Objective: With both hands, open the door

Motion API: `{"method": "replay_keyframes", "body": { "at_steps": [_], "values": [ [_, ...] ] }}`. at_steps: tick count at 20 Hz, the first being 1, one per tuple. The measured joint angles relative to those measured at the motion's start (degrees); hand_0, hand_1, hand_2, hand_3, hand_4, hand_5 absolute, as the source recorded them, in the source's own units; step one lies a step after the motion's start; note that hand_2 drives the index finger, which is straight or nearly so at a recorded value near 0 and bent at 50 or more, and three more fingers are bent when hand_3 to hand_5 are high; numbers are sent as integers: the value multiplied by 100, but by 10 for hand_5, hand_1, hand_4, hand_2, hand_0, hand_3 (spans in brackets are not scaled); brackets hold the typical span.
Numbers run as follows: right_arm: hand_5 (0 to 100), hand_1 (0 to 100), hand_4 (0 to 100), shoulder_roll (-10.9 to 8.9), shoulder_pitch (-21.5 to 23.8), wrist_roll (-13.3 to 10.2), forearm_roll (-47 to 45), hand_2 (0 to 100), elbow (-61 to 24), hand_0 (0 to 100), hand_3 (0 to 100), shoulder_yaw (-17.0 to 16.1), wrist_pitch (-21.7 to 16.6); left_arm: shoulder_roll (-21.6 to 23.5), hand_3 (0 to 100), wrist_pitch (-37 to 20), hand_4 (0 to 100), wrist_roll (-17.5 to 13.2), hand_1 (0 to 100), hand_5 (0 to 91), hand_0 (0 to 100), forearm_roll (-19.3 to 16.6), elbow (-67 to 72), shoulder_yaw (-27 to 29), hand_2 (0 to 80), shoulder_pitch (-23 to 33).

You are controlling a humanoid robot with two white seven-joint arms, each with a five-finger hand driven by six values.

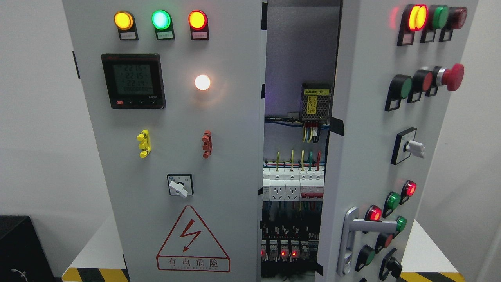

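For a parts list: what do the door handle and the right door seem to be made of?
Door handle: probably metal, silvery and satin; it shows soft highlights. Right door: likely sheet steel painted matt light grey, judging by its thin, flat edge, though the paint hides the material.

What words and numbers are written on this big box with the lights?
"有电危险" under the lightning-bolt warning triangle on the left door.
"2215", "2215", "2214" roughly, on the meter screen; its bottom row is too blurred.
"(B1)" on the yellow label of the power supply inside; its Chinese words are blurred.
Tags under the lamps: too small to read.
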Motion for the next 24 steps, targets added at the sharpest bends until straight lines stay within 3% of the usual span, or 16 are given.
{"method": "replay_keyframes", "body": {
  "at_steps": [17,21,23,24],
  "values": [
    [0,0,0,0,0,0,0,0,0,0,0,0,0,18,0,0,0,24,0,0,0,0,-5,0,0,20],
    [0,0,0,0,0,0,0,0,0,0,0,0,0,310,0,29,0,-423,0,0,0,103,-177,0,0,353],
    [0,0,0,0,0,0,0,0,0,0,0,0,0,644,0,28,0,-988,0,0,0,466,-457,11,0,656],
    [0,0,0,0,0,0,0,0,0,0,0,0,0,904,0,27,0,-1405,0,0,0,844,-701,35,0,895]
  ]
}}
